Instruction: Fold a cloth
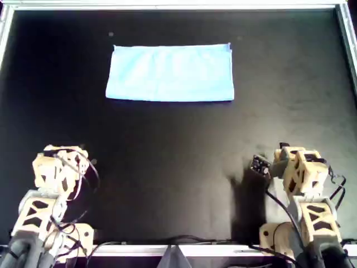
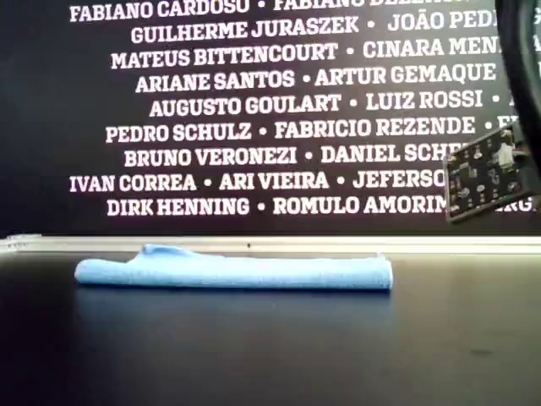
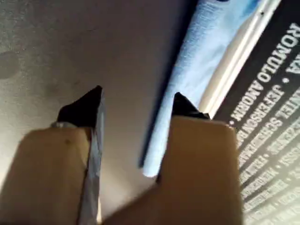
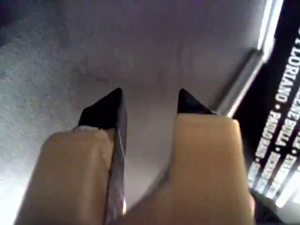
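Jaws on both arms stand parted with nothing between them: the left gripper (image 3: 136, 101) shows bare bench between its dark tips, and the right gripper (image 4: 147, 101) likewise. Both arms sit drawn back by the near edge of the bench (image 1: 178, 184), one at each near corner in the overhead view.

Well apart from both lies the cloth (image 1: 170, 72), close to the far edge of the bench and a little toward the overhead view's left of centre. It reads as a flat, tidy rectangle, already doubled by the look of its thick rounded edge in the exterior view, with its long axis running parallel to the far edge.

From the jaws the cloth lies diagonally ahead across the open bench. The left wrist view catches it as a pale blue strip beyond the tips, while the right wrist view shows only bench and the far rail, so the left arm seems to face it more squarely. By my reading, another fold would mean bringing one short end across to the other, each arm taking the end on its own side.
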Robot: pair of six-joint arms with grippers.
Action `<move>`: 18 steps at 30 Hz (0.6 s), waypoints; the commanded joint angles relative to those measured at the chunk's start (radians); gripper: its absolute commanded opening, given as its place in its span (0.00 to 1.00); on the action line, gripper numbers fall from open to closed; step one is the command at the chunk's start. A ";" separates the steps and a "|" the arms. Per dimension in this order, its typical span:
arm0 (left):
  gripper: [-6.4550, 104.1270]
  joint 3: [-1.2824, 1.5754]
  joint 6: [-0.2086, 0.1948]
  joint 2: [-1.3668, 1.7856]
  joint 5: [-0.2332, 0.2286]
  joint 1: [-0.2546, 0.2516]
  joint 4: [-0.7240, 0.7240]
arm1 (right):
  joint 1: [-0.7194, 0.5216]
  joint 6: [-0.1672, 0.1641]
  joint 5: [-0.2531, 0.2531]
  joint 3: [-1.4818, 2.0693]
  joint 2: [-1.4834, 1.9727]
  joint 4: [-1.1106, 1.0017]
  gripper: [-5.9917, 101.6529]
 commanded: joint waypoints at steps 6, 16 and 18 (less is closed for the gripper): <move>0.71 -0.021 0.011 -0.031 0.006 0.002 -0.034 | 0.225 -0.041 -0.025 -0.123 -0.126 -0.066 0.67; 0.94 -0.354 0.012 -0.563 -0.002 0.000 -0.032 | 0.261 -0.026 -0.028 -0.699 -0.916 -0.066 0.81; 0.95 -0.480 0.012 -0.739 0.003 0.000 -0.032 | 0.261 -0.025 -0.028 -0.816 -1.062 -0.066 0.81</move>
